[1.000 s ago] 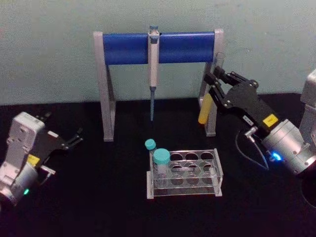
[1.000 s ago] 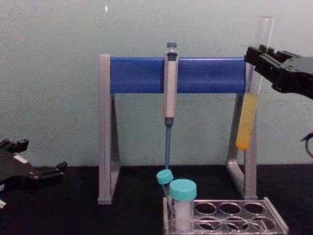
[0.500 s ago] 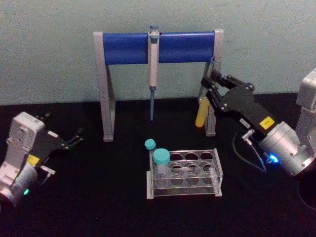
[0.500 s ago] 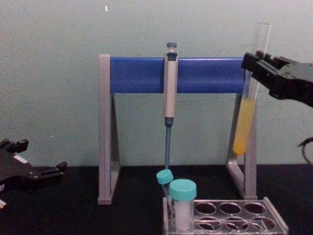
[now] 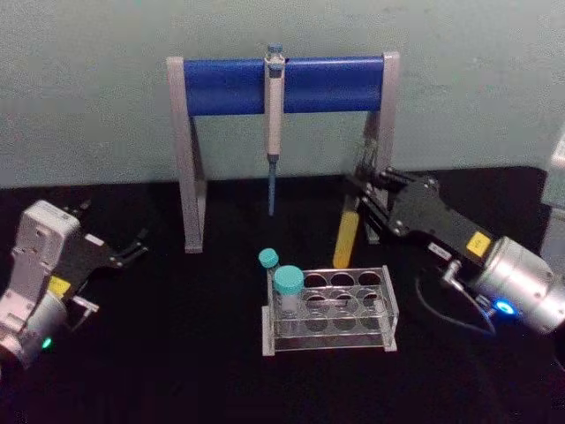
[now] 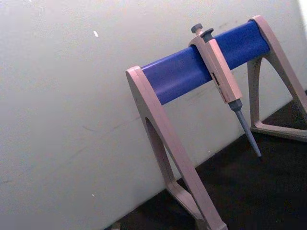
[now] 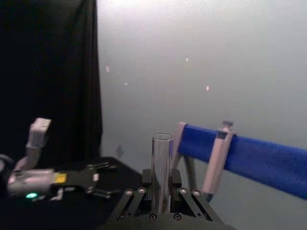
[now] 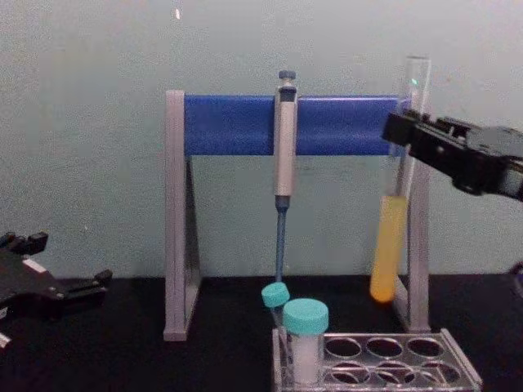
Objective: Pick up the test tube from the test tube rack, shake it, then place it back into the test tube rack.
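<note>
Lowered toward the test tube rack (image 5: 331,340), the test tube (image 8: 388,253) hangs clamped in the fingers of the right gripper (image 8: 400,131); the chest view shows its tip above rack height. The left gripper (image 5: 110,228) idles, fingers seemingly parted.

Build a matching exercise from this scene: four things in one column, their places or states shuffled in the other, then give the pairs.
Things
1. test tube
2. pipette
3. larger teal-capped vial
4. left gripper

Places or states
A. hangs on the blue bar of the stand
B. stands in the test tube rack
C. held in the air by the right gripper, out of the rack
D. idle low at the robot's left, open and empty

Pairs: 1-C, 2-A, 3-B, 4-D
</note>
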Tool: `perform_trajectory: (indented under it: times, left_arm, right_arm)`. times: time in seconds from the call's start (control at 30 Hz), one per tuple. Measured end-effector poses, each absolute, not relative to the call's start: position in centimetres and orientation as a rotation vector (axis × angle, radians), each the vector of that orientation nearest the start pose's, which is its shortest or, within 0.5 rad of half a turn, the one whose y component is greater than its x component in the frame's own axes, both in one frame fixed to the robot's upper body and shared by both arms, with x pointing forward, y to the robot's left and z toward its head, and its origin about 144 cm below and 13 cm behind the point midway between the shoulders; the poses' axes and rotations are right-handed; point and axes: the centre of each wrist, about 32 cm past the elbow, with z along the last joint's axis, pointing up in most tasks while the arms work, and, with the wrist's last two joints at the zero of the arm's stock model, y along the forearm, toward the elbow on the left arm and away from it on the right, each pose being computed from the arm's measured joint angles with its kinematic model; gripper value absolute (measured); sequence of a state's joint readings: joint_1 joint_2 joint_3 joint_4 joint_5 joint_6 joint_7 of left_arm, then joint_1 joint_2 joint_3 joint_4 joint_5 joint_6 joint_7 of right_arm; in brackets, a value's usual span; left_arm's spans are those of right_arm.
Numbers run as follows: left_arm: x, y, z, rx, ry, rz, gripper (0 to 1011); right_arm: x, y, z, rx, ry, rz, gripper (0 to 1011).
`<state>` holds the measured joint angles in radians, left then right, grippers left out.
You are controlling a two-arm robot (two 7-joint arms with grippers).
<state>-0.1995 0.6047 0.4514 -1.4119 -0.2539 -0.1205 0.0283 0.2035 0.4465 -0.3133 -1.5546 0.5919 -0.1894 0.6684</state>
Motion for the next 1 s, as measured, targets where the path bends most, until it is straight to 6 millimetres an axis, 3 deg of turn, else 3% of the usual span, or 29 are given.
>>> perform_trajectory:
  times: [0.3, 0.53, 0.67, 1.0]
  left_arm:
    - [48.9, 31.0, 114.0, 0.305, -0.285, 1.248, 1001]
    - [48.9, 31.0, 114.0, 0.304, -0.285, 1.248, 1001]
    - [48.9, 31.0, 114.0, 0.304, -0.285, 1.248, 1001]
    - [48.9, 31.0, 114.0, 0.304, -0.285, 1.248, 1001]
  right_arm:
    - [47.4, -29.6, 120.3, 0.131, -0.093, -0.637, 229]
    - [46.7, -30.8, 120.9, 0.074, -0.130, -0.729, 229]
    - [47.2, -30.9, 121.1, 0.044, -0.162, -0.774, 229]
    - [50.7, -29.1, 120.7, 0.047, -0.216, -0.831, 229]
